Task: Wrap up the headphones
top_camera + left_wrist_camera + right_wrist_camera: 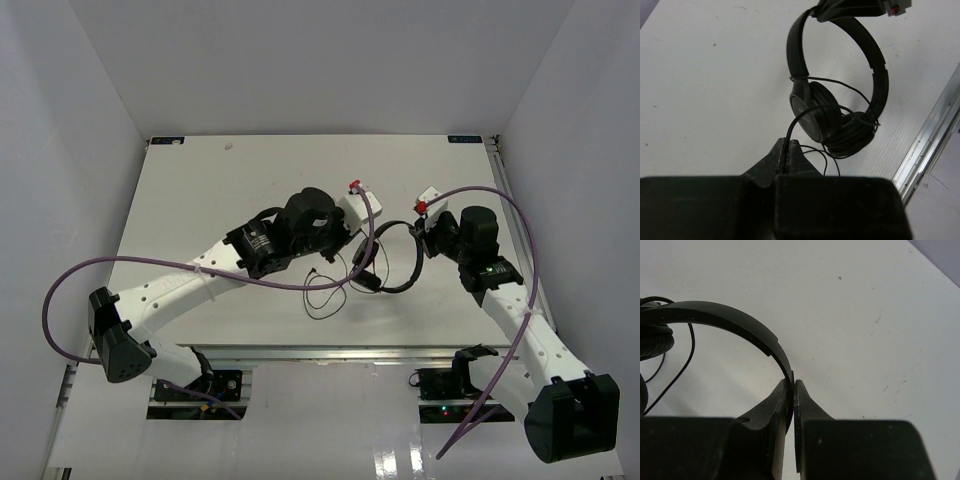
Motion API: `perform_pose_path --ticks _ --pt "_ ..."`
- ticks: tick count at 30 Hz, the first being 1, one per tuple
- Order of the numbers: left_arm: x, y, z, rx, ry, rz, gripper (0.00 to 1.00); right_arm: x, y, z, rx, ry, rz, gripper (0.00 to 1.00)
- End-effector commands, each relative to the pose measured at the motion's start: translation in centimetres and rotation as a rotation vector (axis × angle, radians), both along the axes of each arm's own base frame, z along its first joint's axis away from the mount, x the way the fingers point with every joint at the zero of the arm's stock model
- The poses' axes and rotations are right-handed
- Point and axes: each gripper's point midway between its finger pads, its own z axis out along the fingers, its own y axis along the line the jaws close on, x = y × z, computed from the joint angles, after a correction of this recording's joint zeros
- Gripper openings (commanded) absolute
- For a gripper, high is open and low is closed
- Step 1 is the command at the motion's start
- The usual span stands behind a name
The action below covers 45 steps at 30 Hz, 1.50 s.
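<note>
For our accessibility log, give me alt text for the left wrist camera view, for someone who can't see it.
The left gripper, jaws shut, pinches the thin black cord of the black over-ear headphones above the white table. One strand of cord crosses the curved headband, whose top the right gripper holds.

No writing can be read anywhere. A small dark tag [165, 140] at the far left corner of the worktop [200, 190] and another tag [463, 138] at its far right corner carry marks too small to make out. A round pale sticker [259, 241] on the left arm above the worktop is equally illegible.
</note>
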Motion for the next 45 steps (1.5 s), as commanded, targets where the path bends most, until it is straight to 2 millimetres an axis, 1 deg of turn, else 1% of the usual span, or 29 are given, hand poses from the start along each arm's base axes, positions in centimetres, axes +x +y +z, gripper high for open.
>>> perform_pose_path --ticks 1,5,8,12,14,17,19,20,22,24,25,27,28,30,31,33,37,38,39,41,42,43,44,45 --pt "1.6 0.2 0.9 -0.039 -0.015 -0.006 0.0 -2.1 2.3 1.1 0.066 -0.014 0.141 0.08" --pt "2.2 0.0 -0.3 -0.028 0.016 -0.02 0.0 -2.8 2.9 1.1 0.084 0.005 0.171 0.08" --pt "3.5 0.5 -1.6 -0.032 0.052 0.004 0.0 -3.7 3.5 1.1 0.096 0.018 0.218 0.08" --pt "4.8 0.9 -3.1 -0.037 0.087 0.016 0.0 -4.6 4.1 1.1 0.106 0.028 0.259 0.08" --pt "4.8 0.8 -4.0 -0.035 0.107 0.007 0.0 -4.9 4.3 1.4 0.113 0.028 0.276 0.08" --pt "4.9 0.6 -5.4 -0.032 0.136 0.008 0.0 -5.4 4.7 2.1 0.139 0.031 0.295 0.08" --pt "4.8 0.7 -6.3 -0.029 0.158 0.012 0.0 -5.3 4.8 2.9 0.163 0.036 0.287 0.08" --pt "4.8 0.6 -6.3 -0.033 0.155 0.012 0.0 -5.3 4.8 3.2 0.173 0.038 0.283 0.08" --pt "4.7 0.7 -7.1 -0.047 0.169 0.016 0.0 -5.5 5.4 4.5 0.216 0.053 0.297 0.08" --pt "4.5 0.9 -7.9 -0.057 0.184 0.024 0.0 -5.9 5.8 5.0 0.241 0.075 0.32 0.08" --pt "4.5 1.0 -8.2 -0.071 0.192 0.03 0.0 -6.1 6.1 5.7 0.261 0.086 0.333 0.08" --pt "4.6 1.0 -8.0 -0.115 0.19 0.037 0.01 -6.4 6.4 6.5 0.286 0.102 0.349 0.08" --pt "4.5 1.0 -7.8 -0.144 0.195 0.039 0.02 -6.6 6.6 6.9 0.298 0.11 0.358 0.08" --pt "4.5 1.1 -7.6 -0.195 0.198 0.042 0.09 -6.9 6.9 7.6 0.32 0.126 0.374 0.08" --pt "4.6 1.0 -6.8 -0.24 0.197 0.05 0.13 -7.2 7.0 8.0 0.334 0.136 0.384 0.08" --pt "4.2 1.0 -7.1 -0.282 0.216 0.046 0.21 -7.4 7.2 8.5 0.351 0.148 0.392 0.08" --pt "3.7 1.2 -6.7 -0.399 0.215 0.048 0.45 -7.7 7.3 9.6 0.37 0.151 0.395 0.08" --pt "3.5 1.3 -6.6 -0.427 0.218 0.047 0.49 -7.7 7.3 9.9 0.373 0.152 0.395 0.08" --pt "3.3 1.3 -6.7 -0.455 0.224 0.044 0.52 -7.7 7.3 10.1 0.377 0.153 0.395 0.08" --pt "3.0 1.2 -5.9 -0.514 0.212 0.031 0.58 -7.7 7.3 10.4 0.382 0.155 0.392 0.08" --pt "2.7 1.4 -5.9 -0.533 0.206 0.023 0.61 -7.7 7.3 10.5 0.383 0.156 0.39 0.08" --pt "2.4 1.6 -6.5 -0.539 0.218 0.026 0.63 -7.5 7.2 10.8 0.386 0.154 0.383 0.08" --pt "2.4 1.6 -5.7 -0.566 0.202 0.02 0.64 -7.5 7.2 11.0 0.388 0.153 0.38 0.08" --pt "2.1 1.9 -5.3 -0.597 0.178 0.019 0.67 -7.3 7.1 11.5 0.393 0.152 0.37 0.08"
